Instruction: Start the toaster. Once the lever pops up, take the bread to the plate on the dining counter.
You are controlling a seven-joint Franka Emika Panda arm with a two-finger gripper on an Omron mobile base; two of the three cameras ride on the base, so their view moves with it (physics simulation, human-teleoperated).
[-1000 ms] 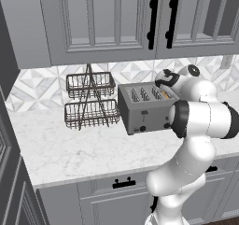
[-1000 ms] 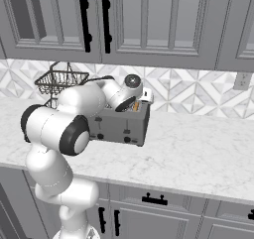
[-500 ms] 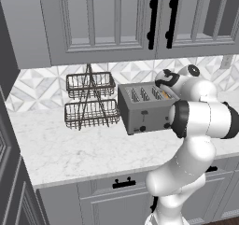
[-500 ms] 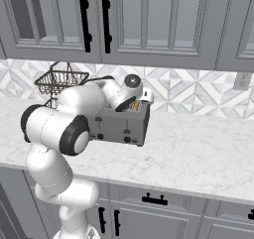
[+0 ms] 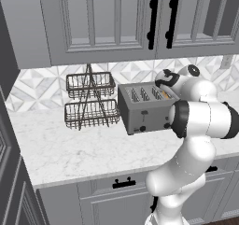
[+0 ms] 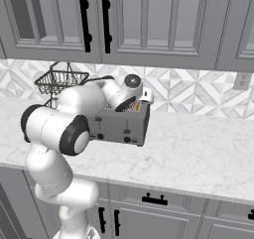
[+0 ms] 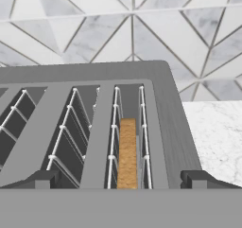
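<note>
End effector (image 7: pixel 121 179) spread wide and empty, poised over the toaster (image 5: pixel 142 109) on the tabletop (image 5: pixel 79 151), straddling the rightmost slot. Bread (image 7: pixel 126 153) seated upright in that slot, top edge showing, apart from both fingertips. Probably waiting for the toaster to finish, though lever position unreadable. Left to do: grasp, lift out, carry to the plate.

Everything's lit flat and even, classic render look, no glare anywhere. No cast shadows to be seen: none by the toaster (image 5: pixel 142 112) on the table (image 5: pixel 79 154) and none under the upper cabinets (image 6: pixel 149 25). All sharp, no blur or edge warping. The toaster slots go dark inside in the hand view.
</note>
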